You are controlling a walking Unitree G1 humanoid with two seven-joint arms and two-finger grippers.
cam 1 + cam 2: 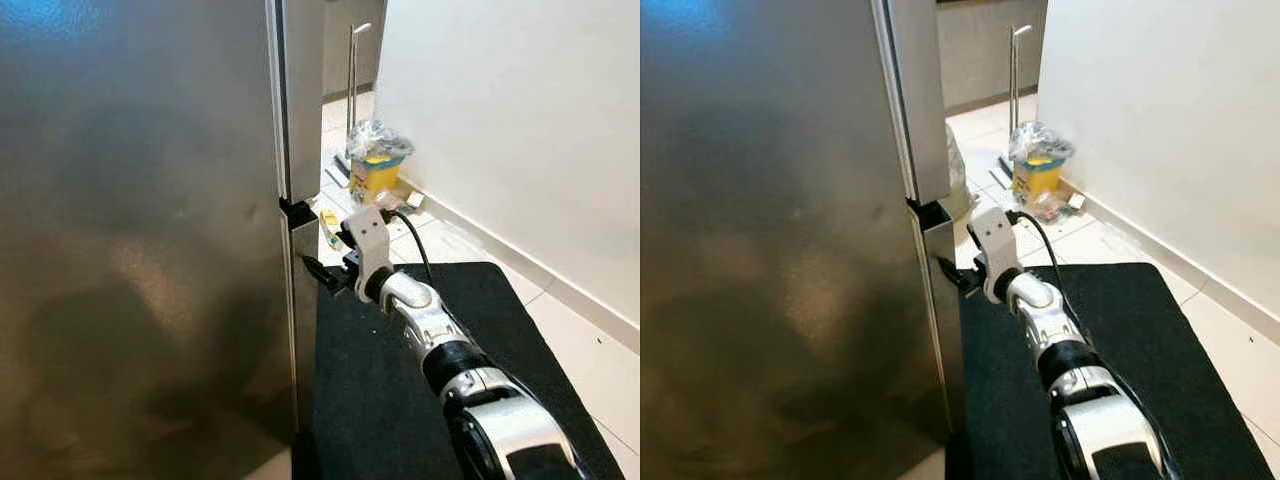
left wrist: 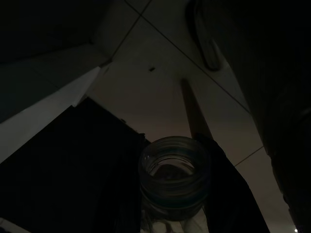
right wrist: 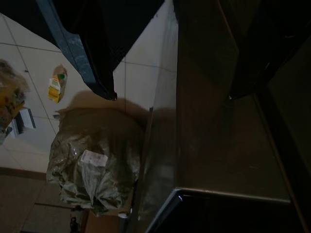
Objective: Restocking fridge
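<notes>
You face a tall stainless-steel fridge (image 1: 140, 230) with its doors closed, filling the left of your view. Your right gripper (image 1: 322, 274) reaches forward over a black floor mat (image 1: 500, 330), its fingers spread apart at the fridge's right edge, at the notch between the upper and lower doors. One finger (image 3: 80, 46) shows on each side of that edge in the right wrist view. Your left gripper (image 2: 175, 204) hangs in shade, closed around a clear glass jar (image 2: 175, 172) above the tiled floor. Beyond the fridge, a yellow bin lined with a plastic bag (image 1: 377, 165) stands near the white wall (image 1: 520, 120), and a bulging plastic sack (image 3: 95, 160) lies beside the fridge.
</notes>
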